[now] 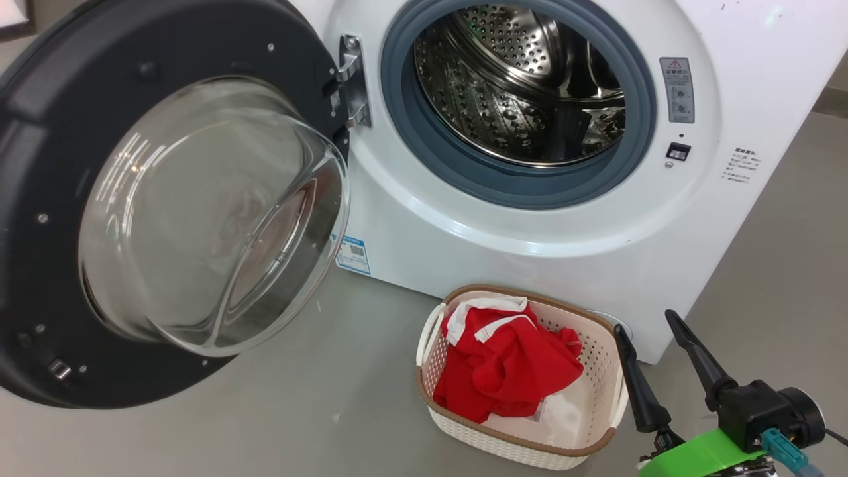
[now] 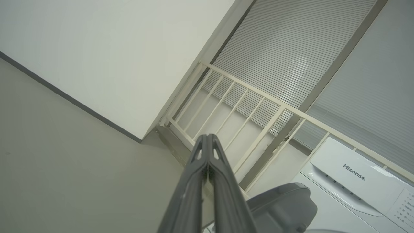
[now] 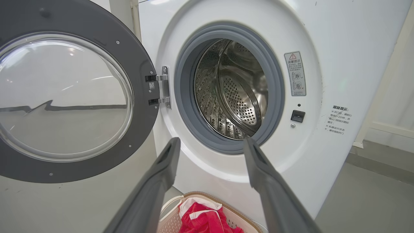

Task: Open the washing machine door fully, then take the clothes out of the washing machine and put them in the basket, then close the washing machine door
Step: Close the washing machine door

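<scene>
The white washing machine [image 1: 464, 232] stands with its door [image 1: 46, 218] swung wide to the left, black rim and glass bowl facing me. Its steel drum [image 1: 523, 86] looks bare inside. On the floor in front sits the cream basket [image 1: 599, 371] holding red clothes [image 1: 503, 371] with white trim. My right gripper [image 1: 646, 321] hovers open just right of the basket, nothing between its fingers; in the right wrist view it [image 3: 210, 142] points at the drum [image 3: 233, 94], with the basket [image 3: 244, 221] and clothes [image 3: 203, 220] below. My left gripper [image 2: 207, 137] is shut and empty, beside the door's rim [image 2: 284, 207].
Grey floor [image 1: 298, 411] stretches left of the basket beneath the open door. In the left wrist view a white wall [image 2: 113, 58], a cream railing [image 2: 245, 106] and window blinds [image 2: 291, 51] lie behind the machine's top panel [image 2: 352, 174].
</scene>
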Tool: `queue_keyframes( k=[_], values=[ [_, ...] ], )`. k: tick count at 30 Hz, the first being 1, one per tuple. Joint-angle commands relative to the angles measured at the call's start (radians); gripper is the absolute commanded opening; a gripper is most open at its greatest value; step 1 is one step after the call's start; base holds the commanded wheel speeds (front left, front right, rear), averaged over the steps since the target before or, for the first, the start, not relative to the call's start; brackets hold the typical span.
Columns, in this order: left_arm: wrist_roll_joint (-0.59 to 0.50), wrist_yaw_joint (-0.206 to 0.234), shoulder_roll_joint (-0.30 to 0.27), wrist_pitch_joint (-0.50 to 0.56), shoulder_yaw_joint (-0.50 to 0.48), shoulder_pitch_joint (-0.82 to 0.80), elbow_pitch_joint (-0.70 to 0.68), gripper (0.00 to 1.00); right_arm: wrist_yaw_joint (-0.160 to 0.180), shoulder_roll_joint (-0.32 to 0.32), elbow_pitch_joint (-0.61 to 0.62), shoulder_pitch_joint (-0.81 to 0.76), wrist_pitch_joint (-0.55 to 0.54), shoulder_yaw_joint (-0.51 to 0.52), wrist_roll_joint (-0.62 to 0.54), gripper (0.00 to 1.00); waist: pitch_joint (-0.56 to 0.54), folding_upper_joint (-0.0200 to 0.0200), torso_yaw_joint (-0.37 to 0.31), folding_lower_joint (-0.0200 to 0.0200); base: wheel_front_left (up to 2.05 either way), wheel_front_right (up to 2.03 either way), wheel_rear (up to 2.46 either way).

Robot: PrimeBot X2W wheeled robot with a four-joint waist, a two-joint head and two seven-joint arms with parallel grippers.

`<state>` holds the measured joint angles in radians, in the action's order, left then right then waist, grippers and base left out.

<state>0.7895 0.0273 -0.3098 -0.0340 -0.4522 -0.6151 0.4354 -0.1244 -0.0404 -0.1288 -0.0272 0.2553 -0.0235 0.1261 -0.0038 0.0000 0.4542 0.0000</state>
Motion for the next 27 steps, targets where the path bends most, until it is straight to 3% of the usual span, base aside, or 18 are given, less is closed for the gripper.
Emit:
queue_keyframes(
  k=[1,8,12,19,27],
  values=[
    [0.022,0.007,-0.074,0.038,-0.032,-0.055,0.009,0.0,-0.006,-0.01,0.022,0.023,0.006,-0.027,0.002,1.0,-0.002,0.0,-0.005,0.0,0.0,0.0,0.0],
    [0.164,0.077,-0.152,0.353,-0.065,-0.169,0.23,0.0,-0.006,-0.01,0.021,0.023,0.006,-0.031,-0.005,1.0,0.005,0.0,-0.019,0.0,0.0,0.0,0.0],
    [0.214,0.093,-0.179,0.484,-0.073,-0.187,0.311,0.0,-0.006,-0.01,0.019,0.021,0.006,-0.029,-0.006,1.0,0.003,0.0,-0.023,0.0,0.0,0.0,0.0],
    [0.25,0.078,-0.188,0.597,-0.065,-0.176,0.365,0.0,-0.006,-0.01,0.021,0.019,0.004,-0.04,-0.005,1.0,0.008,0.0,-0.029,0.0,0.0,0.0,0.0],
    [0.309,0.032,-0.159,0.73,-0.063,-0.137,0.366,0.0,-0.006,-0.01,0.029,0.028,0.0,-0.039,-0.025,1.0,0.021,0.0,-0.028,0.0,0.0,0.0,0.0]
  ],
)
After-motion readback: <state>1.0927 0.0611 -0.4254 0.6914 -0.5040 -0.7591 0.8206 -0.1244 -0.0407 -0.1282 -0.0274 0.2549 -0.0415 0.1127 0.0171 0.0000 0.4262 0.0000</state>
